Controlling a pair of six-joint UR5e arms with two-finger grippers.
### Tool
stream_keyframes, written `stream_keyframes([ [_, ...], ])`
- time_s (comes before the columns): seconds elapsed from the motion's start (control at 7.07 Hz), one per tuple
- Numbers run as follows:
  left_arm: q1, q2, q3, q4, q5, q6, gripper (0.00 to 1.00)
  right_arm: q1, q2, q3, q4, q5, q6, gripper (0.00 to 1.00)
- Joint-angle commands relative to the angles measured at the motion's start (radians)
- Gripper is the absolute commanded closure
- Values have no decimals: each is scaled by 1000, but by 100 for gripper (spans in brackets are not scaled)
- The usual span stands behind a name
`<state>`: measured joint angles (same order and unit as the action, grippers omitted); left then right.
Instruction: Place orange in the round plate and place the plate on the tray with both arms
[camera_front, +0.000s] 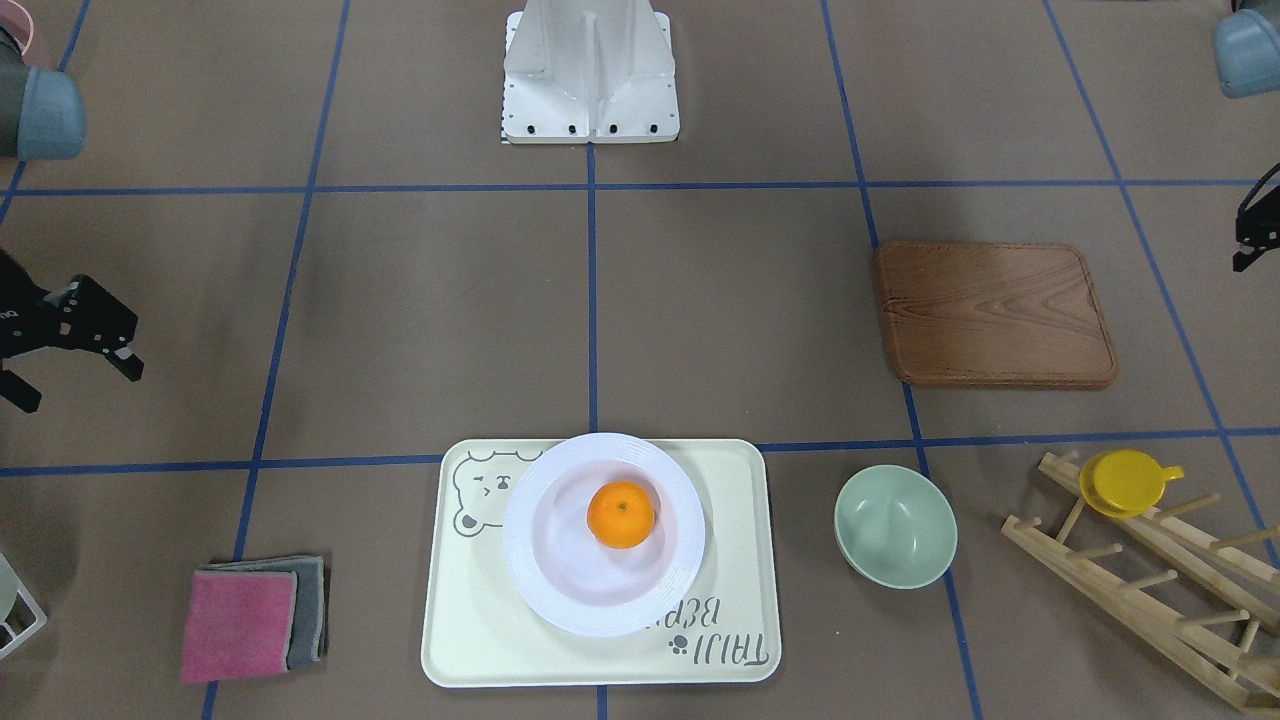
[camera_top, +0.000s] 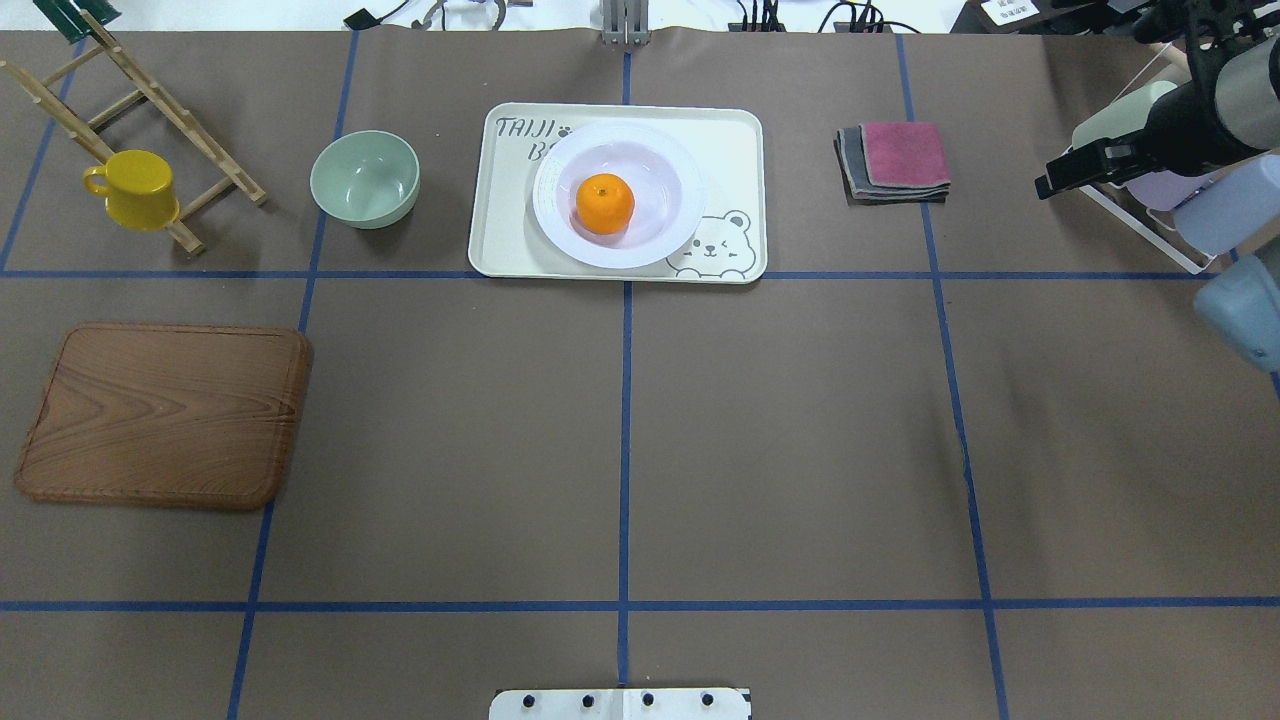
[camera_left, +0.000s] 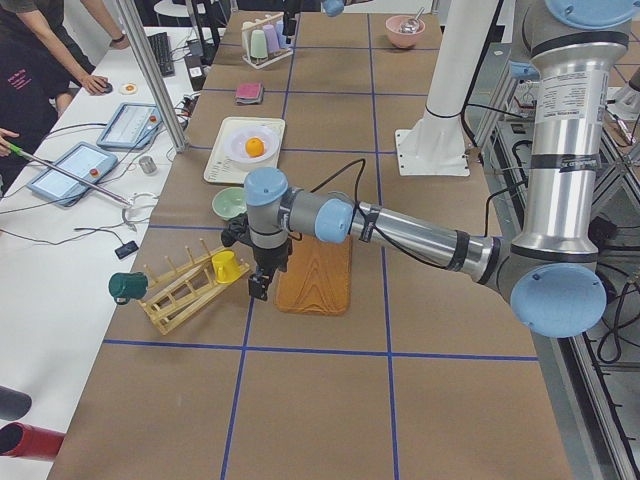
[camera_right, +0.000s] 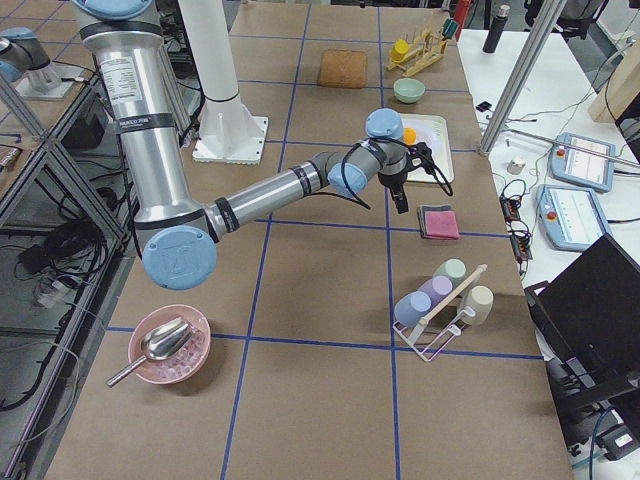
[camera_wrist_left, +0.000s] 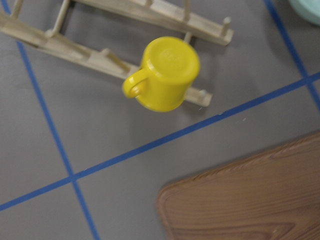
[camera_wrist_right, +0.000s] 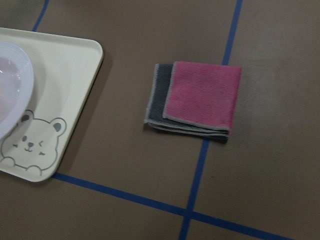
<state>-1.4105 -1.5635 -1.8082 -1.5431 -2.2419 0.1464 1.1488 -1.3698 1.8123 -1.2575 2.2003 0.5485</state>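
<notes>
Centrally, orange (camera_front: 621, 514) in ribbed plate (camera_front: 560, 592) on tray (camera_front: 470, 640), right end effector (camera_front: 76, 384) seemingly spread, left end effector (camera_left: 259, 287) unclear

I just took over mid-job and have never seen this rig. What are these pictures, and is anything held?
Two robot arms work at a brown table. Two fixed cameras look down, one from behind the robot, one facing it; two look along the table from its ends; two sit on the wrists. The orange lies in the round plate, which rests on the tray. Nearby: a green bowl, a wooden board, a yellow cup on a rack, folded cloths. The right gripper is open and empty. The left gripper hangs by the board; nothing shows in it.
</notes>
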Motion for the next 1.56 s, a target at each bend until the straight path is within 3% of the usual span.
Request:
stream_keyframes([
  [0.0,-68,49,53,-2,-51,76,2,46,-90,54,-71,7,-63,0],
  [0.14,-68,49,53,-2,-50,73,2,92,-186,71,-83,24,-211,0],
  [0.28,-68,60,50,-3,-51,70,2,185,-231,71,-168,88,-311,0],
  [0.57,-70,60,46,-2,-51,67,2,279,-300,91,-314,142,-341,0],
  [0.99,-73,60,41,-3,-51,67,2,295,-368,91,-318,119,-474,0],
  [1.41,-73,63,41,-3,-51,67,2,296,-368,91,-316,119,-476,0],
])
